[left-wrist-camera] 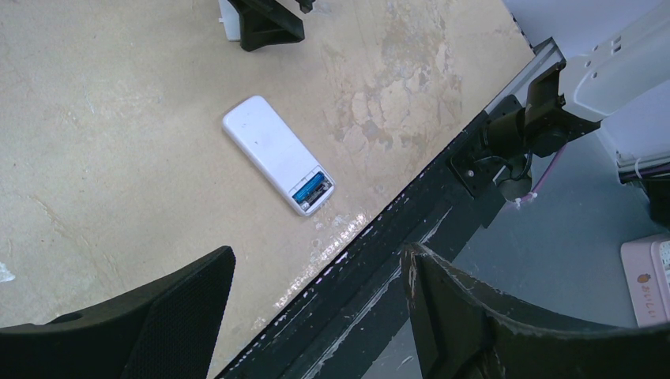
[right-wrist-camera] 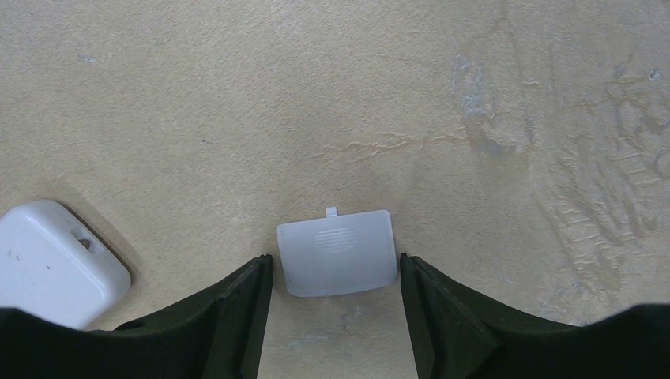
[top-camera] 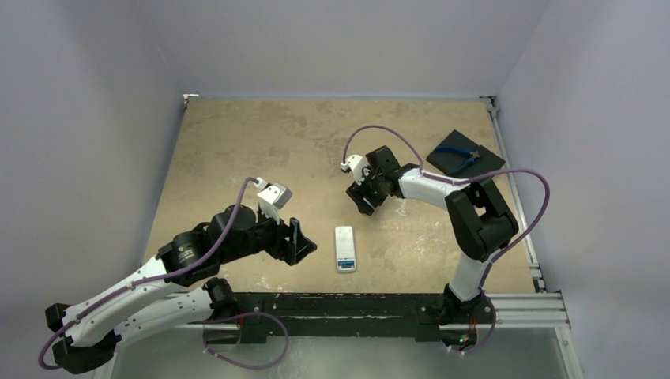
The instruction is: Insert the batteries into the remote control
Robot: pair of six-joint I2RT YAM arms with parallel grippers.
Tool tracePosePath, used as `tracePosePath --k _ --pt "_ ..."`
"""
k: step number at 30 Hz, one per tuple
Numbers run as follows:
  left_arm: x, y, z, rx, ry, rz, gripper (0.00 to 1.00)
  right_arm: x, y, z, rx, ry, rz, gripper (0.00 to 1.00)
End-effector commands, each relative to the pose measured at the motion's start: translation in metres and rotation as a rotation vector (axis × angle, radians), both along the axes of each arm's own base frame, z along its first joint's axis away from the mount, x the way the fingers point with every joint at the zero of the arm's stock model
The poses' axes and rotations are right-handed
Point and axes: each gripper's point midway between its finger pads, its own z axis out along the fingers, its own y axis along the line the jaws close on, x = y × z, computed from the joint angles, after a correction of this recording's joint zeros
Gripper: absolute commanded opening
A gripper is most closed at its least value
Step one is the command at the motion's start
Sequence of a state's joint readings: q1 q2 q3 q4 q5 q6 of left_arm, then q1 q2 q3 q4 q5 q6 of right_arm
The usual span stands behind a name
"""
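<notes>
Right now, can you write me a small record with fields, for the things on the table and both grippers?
remote control: white rectangular plastic slab, back up on tan table
compartment: open, bright blue battery inside
cover: small, pale grey plastic, flat, apart from remote control
left gripper: open, empty
right gripper: open, astride cover
pliers: blue-handled, on black square pad

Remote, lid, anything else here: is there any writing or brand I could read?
Nothing reads clearly.
Remote: plain white back, no text.
Blue battery in it: label too small.
Lid: ridges only.
Pink object, left wrist view's corner: print too blurred.
</notes>
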State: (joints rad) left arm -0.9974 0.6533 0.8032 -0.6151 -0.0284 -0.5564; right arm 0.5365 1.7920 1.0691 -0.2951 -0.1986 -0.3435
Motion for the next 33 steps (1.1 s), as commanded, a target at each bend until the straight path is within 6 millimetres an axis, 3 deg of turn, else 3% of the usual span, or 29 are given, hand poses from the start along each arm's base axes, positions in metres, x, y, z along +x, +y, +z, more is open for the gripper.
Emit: tracePosePath --k 1,21,26,33 --pt "-0.001 -0.005 0.004 -0.023 -0.020 -0.022 0.77 -0.019 -0.015 -0.004 -0.053 0.052 -0.014 0.66" --pt "0.001 -0.003 0.005 -0.023 -0.021 -0.006 0.77 -0.024 -0.016 -0.008 -0.074 0.057 -0.036 0.55" --pt "0.002 -0.003 0.003 -0.017 -0.017 -0.003 0.77 -0.024 -0.015 -0.006 -0.078 0.050 -0.047 0.43" --pt "0.006 -0.001 -0.001 0.000 -0.008 0.026 0.77 -0.018 -0.016 0.012 -0.053 0.013 -0.116 0.30"
